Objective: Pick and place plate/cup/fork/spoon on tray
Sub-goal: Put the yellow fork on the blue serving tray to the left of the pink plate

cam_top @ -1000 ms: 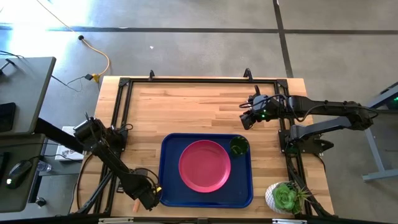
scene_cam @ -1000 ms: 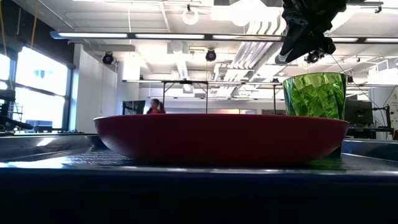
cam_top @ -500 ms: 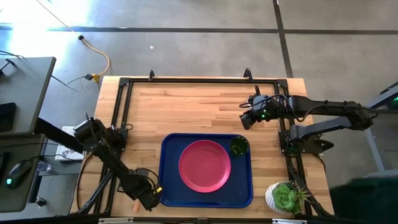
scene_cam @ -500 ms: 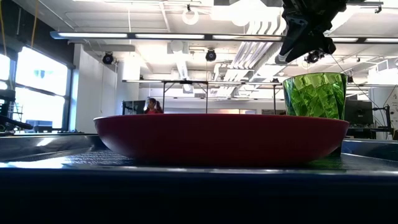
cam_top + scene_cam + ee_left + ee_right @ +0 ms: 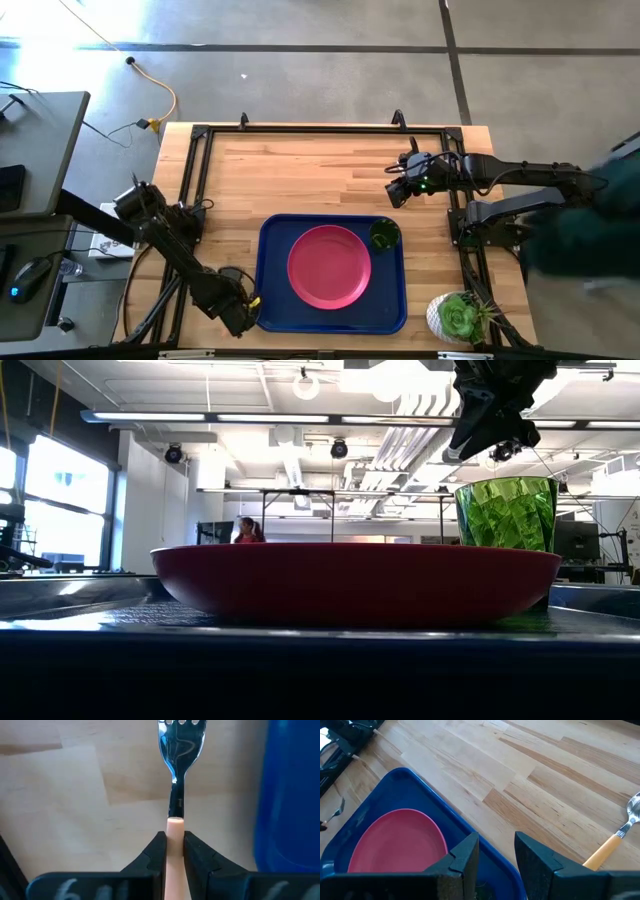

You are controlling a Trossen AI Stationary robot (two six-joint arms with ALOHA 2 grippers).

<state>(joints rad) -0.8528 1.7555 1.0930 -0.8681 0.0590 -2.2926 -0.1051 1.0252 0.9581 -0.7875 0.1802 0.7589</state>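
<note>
The pink-red plate (image 5: 329, 266) lies flat in the dark blue tray (image 5: 270, 300). The green cup (image 5: 384, 235) stands upright in the tray's far right corner. My left gripper (image 5: 240, 308) is just off the tray's near left corner, shut on the fork (image 5: 176, 750). My right gripper (image 5: 396, 192) is open and empty above the table, beyond the tray's far right corner. The spoon (image 5: 615, 840) lies on the wood near it and shows only in the right wrist view. My left gripper pinches the fork's orange handle (image 5: 175, 827) between its two fingers, close to where the metal neck begins. The fingers point down across the fork, and the tines point away from the gripper beside the tray's left rim. Whether the fork is clear of the table does not show.
A white pot with a green succulent (image 5: 458, 318) stands at the table's near right corner. A black metal frame (image 5: 300, 130) runs around the tabletop. Bare wood lies beyond the tray's far rim. A person's dark blurred shape (image 5: 580, 235) shows beside the table's right edge.
My left arm has shifted a little, and its gripper has shut on the fork. The orange handle end that showed near the gripper in the high view no longer shows there. A dark blurred figure has come in at the table's right side.
</note>
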